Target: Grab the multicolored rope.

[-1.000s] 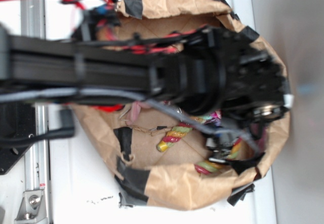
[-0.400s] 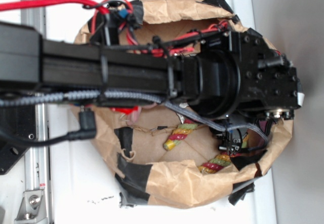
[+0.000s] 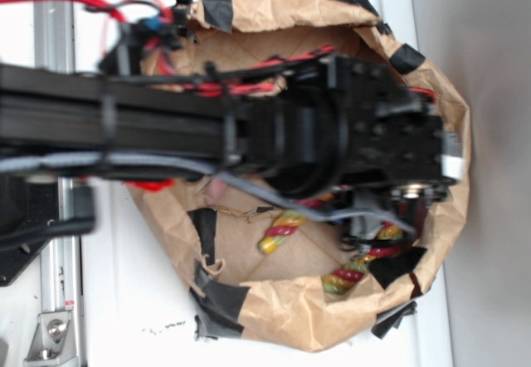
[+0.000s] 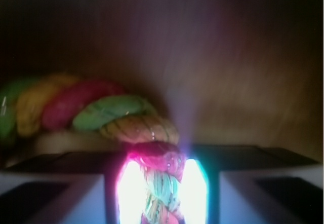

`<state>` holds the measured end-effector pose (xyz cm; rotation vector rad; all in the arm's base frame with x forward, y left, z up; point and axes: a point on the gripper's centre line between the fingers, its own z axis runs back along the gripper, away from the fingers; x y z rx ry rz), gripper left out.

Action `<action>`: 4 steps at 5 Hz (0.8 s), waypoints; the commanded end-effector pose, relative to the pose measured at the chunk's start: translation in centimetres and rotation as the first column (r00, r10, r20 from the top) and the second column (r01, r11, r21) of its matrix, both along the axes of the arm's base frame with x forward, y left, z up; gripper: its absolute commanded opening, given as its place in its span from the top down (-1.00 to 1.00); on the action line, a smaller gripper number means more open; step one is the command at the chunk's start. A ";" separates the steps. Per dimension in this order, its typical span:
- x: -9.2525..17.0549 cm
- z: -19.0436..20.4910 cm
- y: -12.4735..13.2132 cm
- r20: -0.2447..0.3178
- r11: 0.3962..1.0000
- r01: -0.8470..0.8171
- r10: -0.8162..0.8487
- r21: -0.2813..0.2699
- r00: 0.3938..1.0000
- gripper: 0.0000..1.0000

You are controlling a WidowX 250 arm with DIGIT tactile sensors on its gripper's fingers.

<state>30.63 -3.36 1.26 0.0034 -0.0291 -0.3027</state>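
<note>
Twisted red, yellow and green multicolored rope point(image 3: 283, 232) point(image 4: 96, 113), curved across the brown paper, one stretch between the jaws.

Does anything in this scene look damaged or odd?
Yes. The brown paper bag is crumpled and patched with black tape, so it looks torn and repaired. The multicolored rope inside looks intact; in the wrist view one strand sits between the tool's fingers.

Robot lab bench: white table point(image 3: 124, 300), aluminium rail point(image 3: 51, 300), taped paper bag point(image 3: 290, 317)
</note>
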 end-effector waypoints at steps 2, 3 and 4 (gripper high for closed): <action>-0.2 13.6 0.6 0.047 0.970 -0.206 0.213 -0.127 0.976 1.00; -0.4 15.6 0.6 0.048 0.964 -0.220 0.229 -0.148 0.972 1.00; -1.3 15.1 0.4 0.060 0.968 -0.230 0.237 -0.102 0.970 1.00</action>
